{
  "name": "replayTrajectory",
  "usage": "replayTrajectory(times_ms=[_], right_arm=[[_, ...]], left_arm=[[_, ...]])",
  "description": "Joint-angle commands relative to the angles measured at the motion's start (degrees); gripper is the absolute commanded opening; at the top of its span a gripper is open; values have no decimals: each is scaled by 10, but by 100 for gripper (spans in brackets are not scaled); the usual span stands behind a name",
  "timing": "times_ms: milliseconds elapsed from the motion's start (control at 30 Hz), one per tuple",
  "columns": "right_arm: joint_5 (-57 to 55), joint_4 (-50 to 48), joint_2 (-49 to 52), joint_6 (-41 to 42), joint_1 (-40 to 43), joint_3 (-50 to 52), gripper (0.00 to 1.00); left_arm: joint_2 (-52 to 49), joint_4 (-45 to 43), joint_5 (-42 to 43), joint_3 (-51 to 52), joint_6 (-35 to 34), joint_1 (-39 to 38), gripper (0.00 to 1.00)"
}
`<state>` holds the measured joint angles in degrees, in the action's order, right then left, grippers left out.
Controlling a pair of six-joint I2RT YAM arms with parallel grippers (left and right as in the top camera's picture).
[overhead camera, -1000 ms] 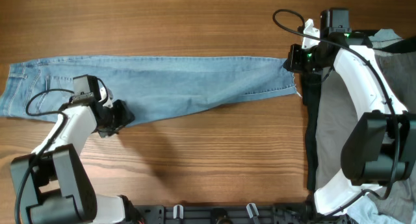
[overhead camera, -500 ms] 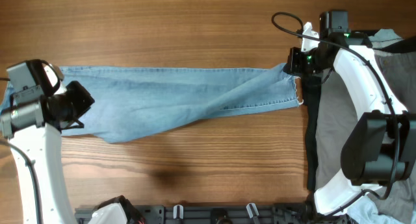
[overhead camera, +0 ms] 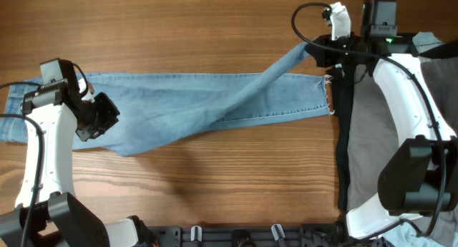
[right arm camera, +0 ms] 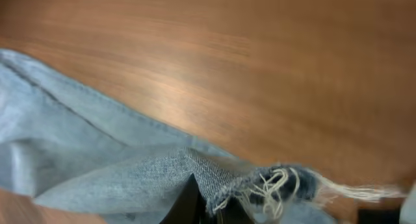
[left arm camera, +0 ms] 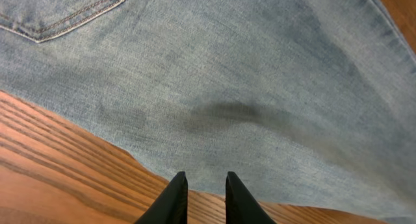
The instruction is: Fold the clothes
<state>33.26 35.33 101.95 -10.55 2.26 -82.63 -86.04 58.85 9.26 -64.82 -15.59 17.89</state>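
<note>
One pair of light-blue jeans (overhead camera: 215, 104) stretches across the wooden desk (overhead camera: 215, 18) from the 9 o'clock edge toward 3 o'clock, and both of its legs are visible. One leg lies flat, its frayed hem just beside the edge of a black garment (overhead camera: 343, 139). The other leg crosses it diagonally and rises toward 1 o'clock. There the right gripper (overhead camera: 315, 52) is clamped on that leg's frayed hem (right arm camera: 273, 185), threads trailing past the fingers. The left gripper (overhead camera: 100, 118) hangs over the seat end at 9 o'clock, its fingers (left arm camera: 177, 198) a narrow gap apart with nothing between them. They sit right above the lower edge of the denim, where cloth meets wood. One stitched back pocket (left arm camera: 58, 13) shows in the left wrist view. A broad band of bare wood runs along 12 o'clock and another along 6 o'clock. At 3 o'clock one pair of grey trousers (overhead camera: 368, 132) lies over the black garment, under the right arm.
</note>
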Motion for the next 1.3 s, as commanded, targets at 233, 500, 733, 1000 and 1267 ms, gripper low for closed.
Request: replayTrajectory(times_ms=[233,500,733,1000,1267], right_arm=[[341,-516,-144,335,-150,-25,6],[-87,3,-43,-2,-26,-24,4],[-146,141,82,11,50,-24,32],[-151,182,92,61,56,-10,71],[-139,189,93,93,55,0,84]], left_arm=[[-2,-21,-3,4,3,10,29],[-2,-24,-3,4,3,12,33],[-2,-24,-3,4,3,12,47],[-2,-29,1,4,14,12,48],[-55,-69,56,4,102,-17,53]])
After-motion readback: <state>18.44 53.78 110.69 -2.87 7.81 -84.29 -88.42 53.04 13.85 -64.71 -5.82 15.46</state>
